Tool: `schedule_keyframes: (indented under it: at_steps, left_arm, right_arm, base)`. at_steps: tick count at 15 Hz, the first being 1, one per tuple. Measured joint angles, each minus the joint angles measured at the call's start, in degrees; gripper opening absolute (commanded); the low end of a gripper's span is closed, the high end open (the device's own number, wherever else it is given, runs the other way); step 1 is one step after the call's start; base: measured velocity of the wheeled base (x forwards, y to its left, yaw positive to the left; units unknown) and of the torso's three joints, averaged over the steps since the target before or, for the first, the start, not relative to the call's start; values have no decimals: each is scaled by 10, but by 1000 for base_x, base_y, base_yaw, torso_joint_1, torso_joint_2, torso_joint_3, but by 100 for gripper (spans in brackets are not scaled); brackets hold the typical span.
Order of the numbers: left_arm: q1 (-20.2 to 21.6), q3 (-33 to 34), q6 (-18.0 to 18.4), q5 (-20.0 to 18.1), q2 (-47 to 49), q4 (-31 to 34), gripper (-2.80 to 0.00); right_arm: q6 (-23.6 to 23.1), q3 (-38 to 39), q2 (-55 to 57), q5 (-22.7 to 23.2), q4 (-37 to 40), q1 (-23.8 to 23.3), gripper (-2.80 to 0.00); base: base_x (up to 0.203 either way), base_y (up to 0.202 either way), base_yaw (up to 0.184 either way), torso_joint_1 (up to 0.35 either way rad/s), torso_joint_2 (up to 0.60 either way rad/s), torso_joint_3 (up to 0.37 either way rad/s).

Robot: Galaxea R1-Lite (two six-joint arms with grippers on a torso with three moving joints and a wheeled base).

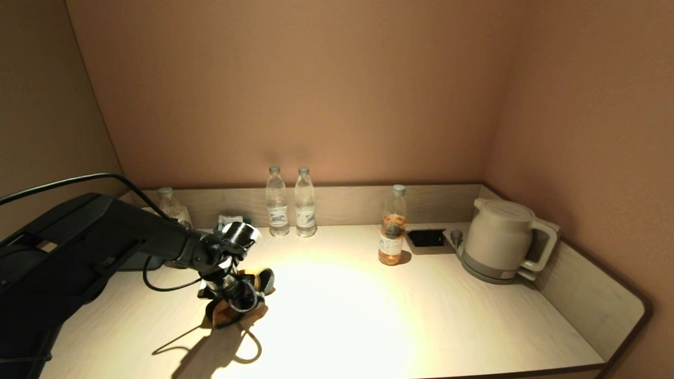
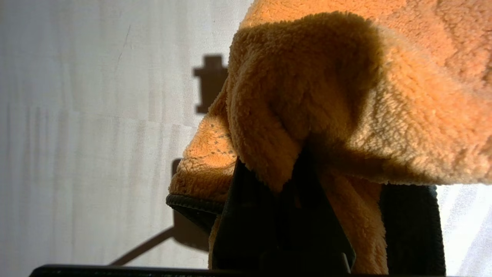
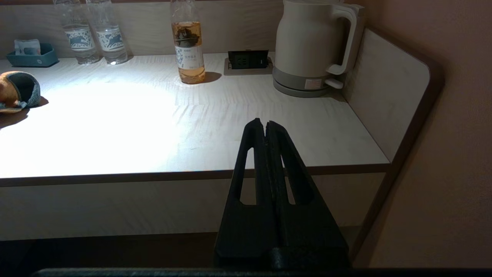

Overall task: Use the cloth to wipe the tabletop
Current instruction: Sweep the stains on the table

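While the left gripper (image 1: 234, 302) pinches the cloth (image 1: 231, 308) against the tabletop (image 1: 447, 316), well left of the kettle (image 1: 497, 239), most of the surface toward the kettle looks unwiped. Its arm reaches low, wrist bent down. Off the front edge, the right gripper (image 3: 265, 125) sits closed on nothing.

left gripper (image 1: 231, 302) low, jaws clamped; right gripper (image 3: 266, 125) parked, jaws together

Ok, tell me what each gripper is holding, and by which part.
The left gripper is shut on the cloth, pinching a bunched fold of it. The right gripper is shut and holds nothing, parked off the tabletop.
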Motion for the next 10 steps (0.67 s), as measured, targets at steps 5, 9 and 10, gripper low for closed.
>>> schedule_keyframes:
  at_steps: [5,9,10]
  left_arm:
    - [-41,-92,37,-3,39,-4,-280]
    - [-75,-175,65,-4,73,-3,-280]
    - [-82,-198,76,-4,83,-7,-280]
  right_arm:
    - [0,0,0,0,0,0,-280]
    - [0,0,0,0,0,0,-280]
    - [0,0,0,0,0,0,-280]
  base:
    - [0,0,0,0,0,0]
    - [0,0,0,0,0,0]
    - [0,0,0,0,0,0]
